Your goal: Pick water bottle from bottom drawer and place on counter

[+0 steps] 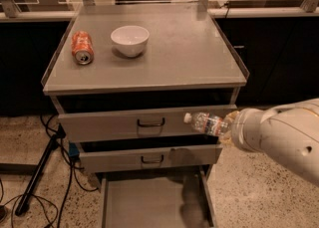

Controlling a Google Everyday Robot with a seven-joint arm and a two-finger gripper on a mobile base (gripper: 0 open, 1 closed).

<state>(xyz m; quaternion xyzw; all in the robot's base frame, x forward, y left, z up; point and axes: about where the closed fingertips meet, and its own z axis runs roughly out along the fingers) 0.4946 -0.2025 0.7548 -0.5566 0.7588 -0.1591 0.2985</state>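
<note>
The water bottle (206, 122) is clear with a white cap pointing left. It lies sideways in the air in front of the upper drawer fronts, held at its base end by my gripper (227, 127). The fingers are hidden behind the white arm (279, 137), which comes in from the right. The bottom drawer (149, 204) is pulled open below, its flat grey floor bare. The counter (174, 48) lies above and behind the bottle, with open room on its right half.
An orange soda can (82, 48) lies on its side at the counter's left. A white bowl (129, 40) stands next to it. Two grey drawer fronts (149, 122) with black handles are below the counter. Black cables and a stand leg (37, 177) lie on the floor at left.
</note>
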